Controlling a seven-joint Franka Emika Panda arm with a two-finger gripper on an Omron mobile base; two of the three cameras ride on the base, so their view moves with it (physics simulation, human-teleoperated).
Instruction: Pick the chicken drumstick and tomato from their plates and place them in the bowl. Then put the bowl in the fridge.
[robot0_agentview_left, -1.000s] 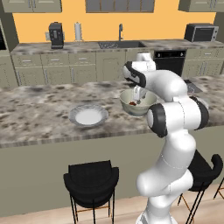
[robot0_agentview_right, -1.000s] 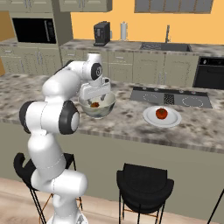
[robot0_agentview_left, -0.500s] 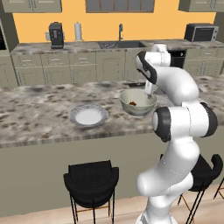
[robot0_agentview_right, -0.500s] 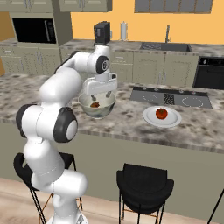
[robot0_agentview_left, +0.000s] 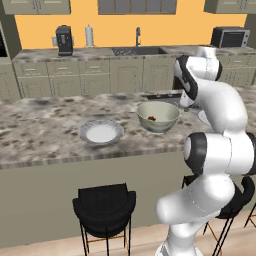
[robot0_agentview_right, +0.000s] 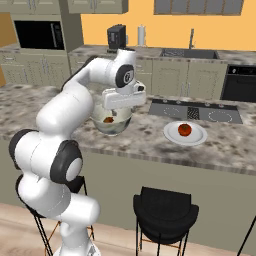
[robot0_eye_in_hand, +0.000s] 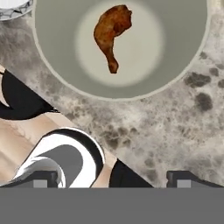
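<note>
Gripper (robot0_eye_in_hand: 111, 177) wide open, empty, above bench (robot0_eye_in_hand: 175, 127) near its front edge. Chicken drumstick (robot0_eye_in_hand: 112, 34) in bowl (robot0_eye_in_hand: 57, 70) at 12 o'clock; tomato (robot0_agentview_right: 184, 129) on plate (robot0_agentview_right: 170, 133), well apart

Matt ceramic bowl (robot0_eye_in_hand: 183, 52), mottled stone counter (robot0_eye_in_hand: 175, 131)

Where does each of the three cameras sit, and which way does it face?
Left base view: behind the arm's left, facing the counter; the arm rises at right.
Right base view: behind its right; the arm at left, open gripper over the bowl.
Hand view: on the hand, looking down at the chicken drumstick in the bowl.
All share the bowl.
</note>
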